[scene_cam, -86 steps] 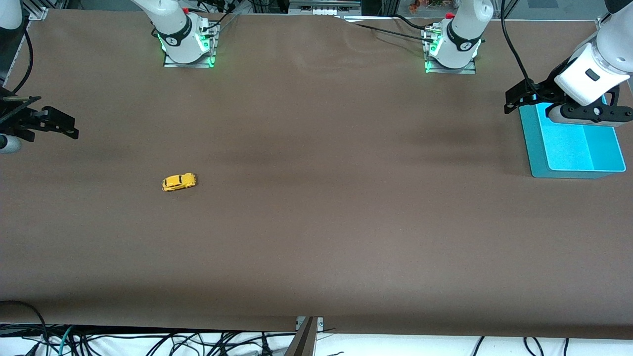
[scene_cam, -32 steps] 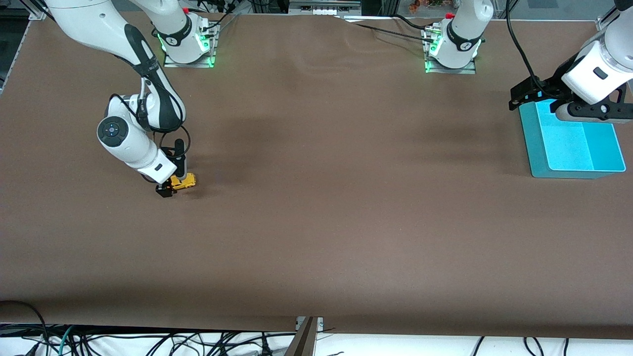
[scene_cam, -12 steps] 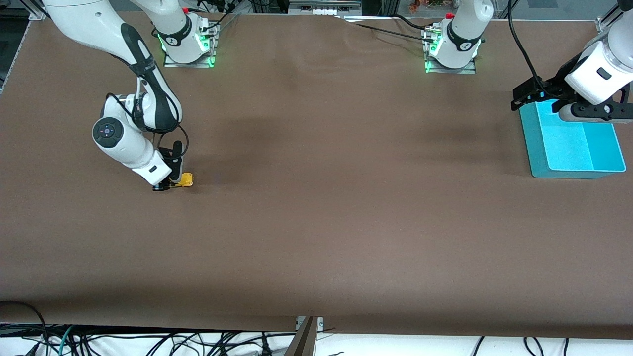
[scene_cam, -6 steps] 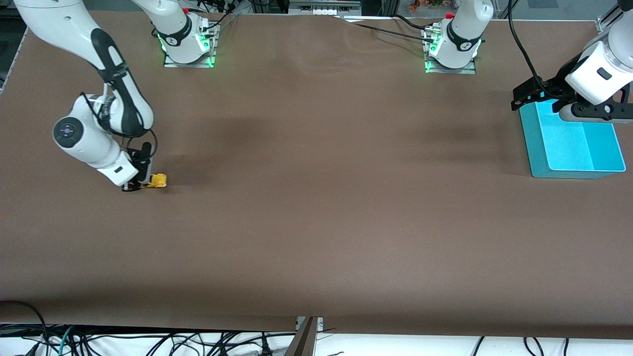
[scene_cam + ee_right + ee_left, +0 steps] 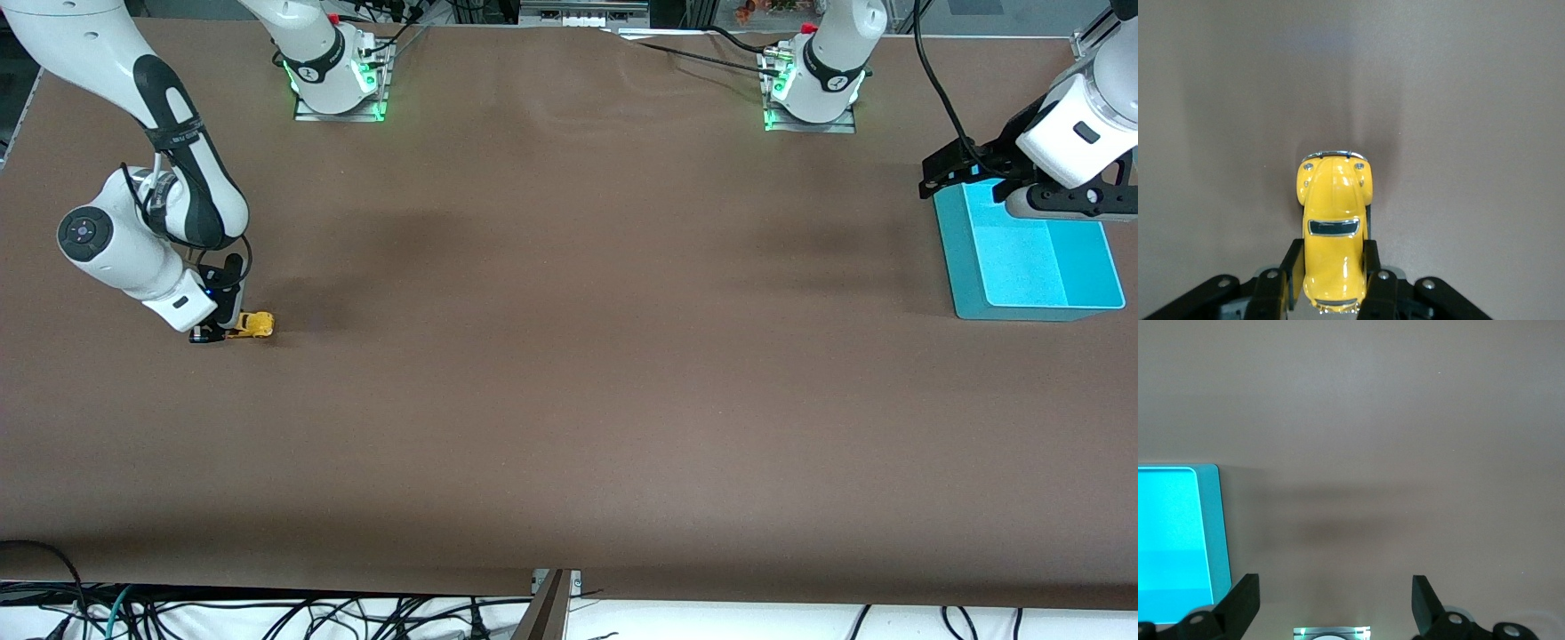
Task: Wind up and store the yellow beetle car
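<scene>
Item 1, right tool (image 5: 210,335): down at worktop level near the right arm's end, its fingers (image 5: 1293,267) clamped on both flanks of the yellow beetle car (image 5: 252,325). We note the car's nose pointing away from the tool, toward the middle of the worktop (image 5: 569,373).

Item 2, yellow beetle car: on or just above the worktop; we cannot tell from these views whether its wheels bear on the surface.

Item 3, left tool (image 5: 956,169): waiting over the edge of the blue bin (image 5: 956,267) at the left arm's end, fingers spread wide with nothing between them.

Step in hand, as we judge it: the winding stroke, the car gripped low for dragging along the worktop. The next move calls for steady downward pressure so the wheels turn, then a release that lets the car run off by itself toward the middle of the worktop.

View notes: the right wrist view shows the grip, 2 fingers hugging the car's rear half, with the windscreen and headlights clear. The front view alone shows the gap between car and bin. The left wrist view shows the open fingers (image 5: 1241,603) and 1 bin corner, no car.
</scene>
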You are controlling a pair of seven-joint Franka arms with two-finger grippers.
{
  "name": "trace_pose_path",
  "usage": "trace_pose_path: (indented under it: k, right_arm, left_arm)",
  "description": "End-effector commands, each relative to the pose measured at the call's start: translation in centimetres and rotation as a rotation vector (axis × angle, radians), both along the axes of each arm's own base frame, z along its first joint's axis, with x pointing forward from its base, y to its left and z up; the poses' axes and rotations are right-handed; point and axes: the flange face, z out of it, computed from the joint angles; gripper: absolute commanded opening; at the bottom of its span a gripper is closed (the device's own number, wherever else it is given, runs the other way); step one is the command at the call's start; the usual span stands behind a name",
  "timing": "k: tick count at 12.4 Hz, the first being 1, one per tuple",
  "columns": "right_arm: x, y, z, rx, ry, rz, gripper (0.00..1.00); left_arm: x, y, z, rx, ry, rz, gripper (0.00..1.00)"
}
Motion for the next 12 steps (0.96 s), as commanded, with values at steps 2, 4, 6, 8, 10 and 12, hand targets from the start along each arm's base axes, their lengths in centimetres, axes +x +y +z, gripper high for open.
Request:
trace_pose_path:
  k: [2,4,6,8,10,12]
  right_arm:
    - [0.2,-0.1,-1.5,0.008,0.012,0.013,0.85]
    - [1.4,1.1,0.8,0.018,0.004,0.033,0.99]
    - [2.5,1.6,2.4,0.025,0.023,0.042,0.99]
    - [3.1,1.5,3.7,0.028,0.035,0.04,0.99]
    - [3.7,2.3,5.5,0.035,0.025,0.044,0.99]
    - [4.5,2.3,7.0,0.064,0.035,0.017,0.99]
  left_arm:
    - [-0.2,0.1,0.7,-0.022,0.003,0.005,1.0]
    - [-0.2,0.0,0.8,-0.022,0.001,0.005,1.0]
    - [-0.2,0.0,0.8,-0.022,0.001,0.005,1.0]
    - [-0.2,0.0,0.7,-0.022,0.003,0.005,1.0]
    - [-0.3,0.2,0.7,-0.022,0.009,0.005,1.0]
    - [-0.2,0.6,0.5,-0.021,0.014,0.02,1.0]
